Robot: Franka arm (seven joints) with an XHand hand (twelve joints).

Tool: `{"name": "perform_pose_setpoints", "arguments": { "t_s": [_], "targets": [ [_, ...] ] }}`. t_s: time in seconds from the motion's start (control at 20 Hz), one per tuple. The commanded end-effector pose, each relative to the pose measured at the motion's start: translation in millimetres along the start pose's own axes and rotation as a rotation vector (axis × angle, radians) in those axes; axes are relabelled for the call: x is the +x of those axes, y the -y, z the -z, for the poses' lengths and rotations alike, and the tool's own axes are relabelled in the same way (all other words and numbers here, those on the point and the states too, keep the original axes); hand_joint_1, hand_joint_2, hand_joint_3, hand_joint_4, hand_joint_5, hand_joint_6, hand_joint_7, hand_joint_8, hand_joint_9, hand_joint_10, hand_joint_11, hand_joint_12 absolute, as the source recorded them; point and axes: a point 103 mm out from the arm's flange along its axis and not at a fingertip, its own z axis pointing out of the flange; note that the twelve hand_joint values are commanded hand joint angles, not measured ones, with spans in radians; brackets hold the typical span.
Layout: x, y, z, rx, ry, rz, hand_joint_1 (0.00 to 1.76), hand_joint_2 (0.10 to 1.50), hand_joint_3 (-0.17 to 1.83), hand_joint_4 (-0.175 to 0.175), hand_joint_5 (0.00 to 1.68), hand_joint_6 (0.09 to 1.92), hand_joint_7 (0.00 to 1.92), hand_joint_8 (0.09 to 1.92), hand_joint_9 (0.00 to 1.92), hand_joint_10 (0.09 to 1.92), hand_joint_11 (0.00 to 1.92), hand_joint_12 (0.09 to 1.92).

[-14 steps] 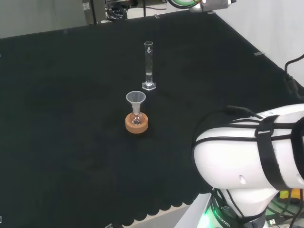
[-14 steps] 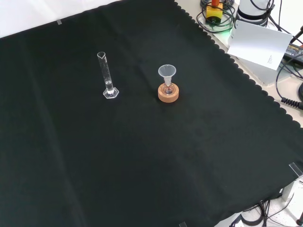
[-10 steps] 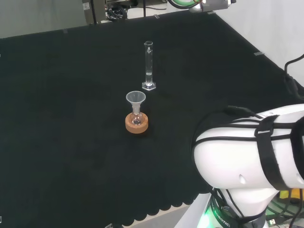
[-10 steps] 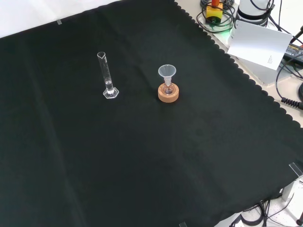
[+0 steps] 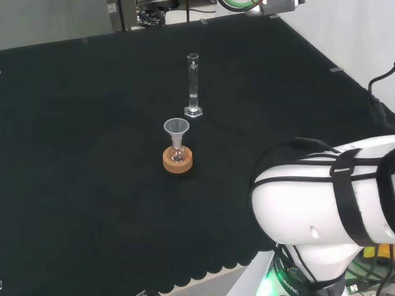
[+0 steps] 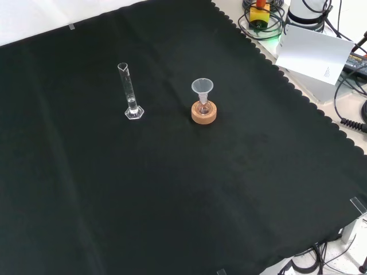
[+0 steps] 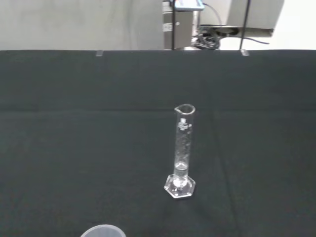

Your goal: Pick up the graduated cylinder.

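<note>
A clear graduated cylinder [image 5: 193,85] stands upright on its six-sided foot on the black cloth, past the middle of the bench in the head view. In the front view the cylinder [image 6: 131,91] is left of centre. The wrist view looks at the cylinder [image 7: 182,150] from some way off, with nothing touching it. Close beside it a small flask with a clear funnel [image 5: 176,134] in its neck sits on a cork ring [image 5: 178,160]; the funnel [image 6: 202,90] is to the cylinder's right in the front view, and its rim [image 7: 102,231] shows in the wrist view.
The arm's big white link [image 5: 327,197] fills the lower right of the head view. Cables and a white sheet [image 6: 315,52] lie off the cloth's scalloped edge at the front view's upper right. Wide bare black cloth [image 6: 172,189] surrounds the glassware.
</note>
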Motion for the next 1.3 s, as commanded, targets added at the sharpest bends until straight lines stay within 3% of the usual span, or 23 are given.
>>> {"name": "perform_pose_setpoints", "arguments": {
  "t_s": [0.05, 0.3, 0.7, 1.0, 1.3],
  "targets": [
    [-12.0, -6.7, -16.2, 0.023, 0.012, -0.059, 0.09, 1.39, 0.02, -0.027, 0.24, 0.09, 0.00, 0.50, 0.47, 0.09, 0.14, 1.35],
    [-32.4, -25.9, -47.8, 0.032, -0.004, -0.068, 0.10, 1.39, 0.01, -0.028, 0.25, 0.09, 0.01, 0.51, 0.47, 0.09, 0.14, 1.35],
    [-77.2, -100.7, -99.7, 0.005, -0.061, -0.039, 0.24, 1.35, -0.01, -0.038, 0.29, 0.09, 0.06, 0.53, 0.50, 0.09, 0.17, 1.35],
    [-91.3, -147.7, -148.5, 0.030, -0.121, -0.006, 0.29, 1.34, -0.02, -0.042, 0.31, 0.09, 0.07, 0.55, 0.32, 0.55, 0.17, 1.36],
    [-88.9, -168.7, -193.0, 0.069, -0.167, 0.018, 0.33, 1.31, -0.03, -0.045, 0.33, 0.09, 0.11, 0.58, 0.33, 0.63, 0.17, 1.36]
  ]
}}
